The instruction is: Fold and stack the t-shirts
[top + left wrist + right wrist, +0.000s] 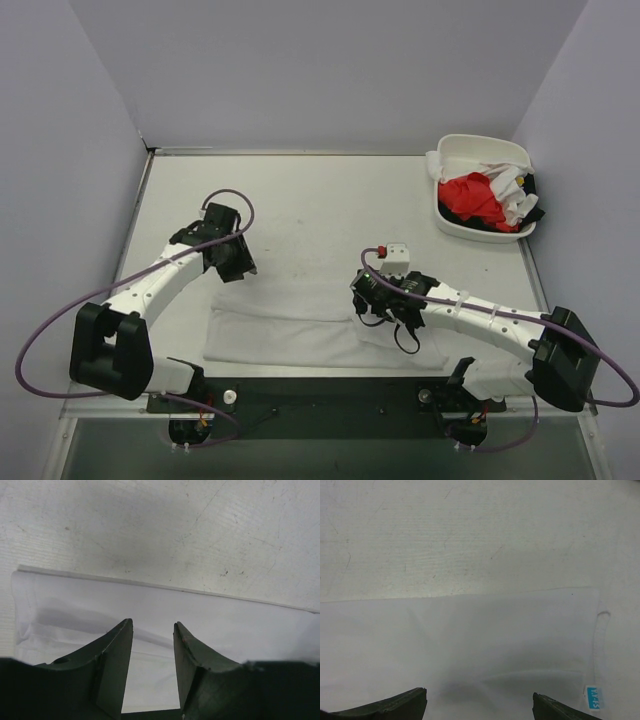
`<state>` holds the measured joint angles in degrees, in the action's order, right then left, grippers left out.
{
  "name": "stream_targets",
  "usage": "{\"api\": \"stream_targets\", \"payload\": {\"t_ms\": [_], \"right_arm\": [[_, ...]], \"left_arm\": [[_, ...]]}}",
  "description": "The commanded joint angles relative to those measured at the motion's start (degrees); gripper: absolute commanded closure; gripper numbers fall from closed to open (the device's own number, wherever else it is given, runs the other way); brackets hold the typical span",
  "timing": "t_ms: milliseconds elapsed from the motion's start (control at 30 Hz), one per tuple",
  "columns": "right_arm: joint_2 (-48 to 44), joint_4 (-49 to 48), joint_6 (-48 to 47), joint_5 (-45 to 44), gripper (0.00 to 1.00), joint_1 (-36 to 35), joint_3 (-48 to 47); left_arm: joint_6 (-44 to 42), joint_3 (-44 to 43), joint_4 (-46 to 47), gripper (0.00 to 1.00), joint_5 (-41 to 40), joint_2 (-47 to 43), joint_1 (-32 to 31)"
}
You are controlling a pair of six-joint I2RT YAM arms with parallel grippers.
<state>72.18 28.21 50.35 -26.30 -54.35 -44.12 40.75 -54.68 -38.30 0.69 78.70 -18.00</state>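
A white t-shirt (pixel 290 330) lies folded into a long flat band across the near part of the table (pixel 320 210), just in front of the two arm bases. The left fingers (pixel 243 265) hang over the shirt's far left corner. The right fingers (pixel 368 300) sit over its right part, near the far edge.

In the left wrist view, the left fingers stand partly apart with a narrow gap between them. Nothing is gripped, and the white cloth (pixel 210 615) shows through the gap. The shirt's straight far edge runs across the scuffed table (pixel 150 530) beyond the tips. Whether the tips touch the cloth cannot be told.

In the right wrist view, the right fingers are spread wide, with only their tips showing at the bottom corners, and they hold nothing. Smooth white cloth (pixel 470 640) fills the space between and beyond them. A small blue label (pixel 593 698) lies on the shirt at the lower right, next to a curved seam.

A white rounded tub (pixel 470 228) stands well apart at the far right corner of the table. It holds a crumpled red t-shirt (pixel 475 197) beside bunched white cloth (pixel 512 185), with a bit of dark fabric (pixel 531 210) at its right rim.
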Motion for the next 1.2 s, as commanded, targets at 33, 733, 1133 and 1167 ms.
{"api": "stream_targets", "payload": {"t_ms": [33, 733, 1133, 1167], "right_arm": [[1.5, -1.9, -1.0, 1.3, 0.14, 0.1, 0.3], [-2.1, -8.2, -0.2, 4.2, 0.14, -1.8, 7.6], [-4.9, -9.2, 0.0, 4.6, 0.14, -2.0, 10.6], [-5.2, -9.2, 0.1, 4.6, 0.14, -2.0, 10.9]], "left_arm": [[1.4, -3.2, -7.6, 0.57, -5.3, -2.5, -1.4], [5.2, 0.0, -18.0, 0.46, -10.9, -3.7, 7.2], [4.9, -1.4, -16.3, 0.46, -9.6, 4.4, 8.0], [5.0, -1.3, -15.8, 0.46, -9.5, 4.7, 8.0]]}}
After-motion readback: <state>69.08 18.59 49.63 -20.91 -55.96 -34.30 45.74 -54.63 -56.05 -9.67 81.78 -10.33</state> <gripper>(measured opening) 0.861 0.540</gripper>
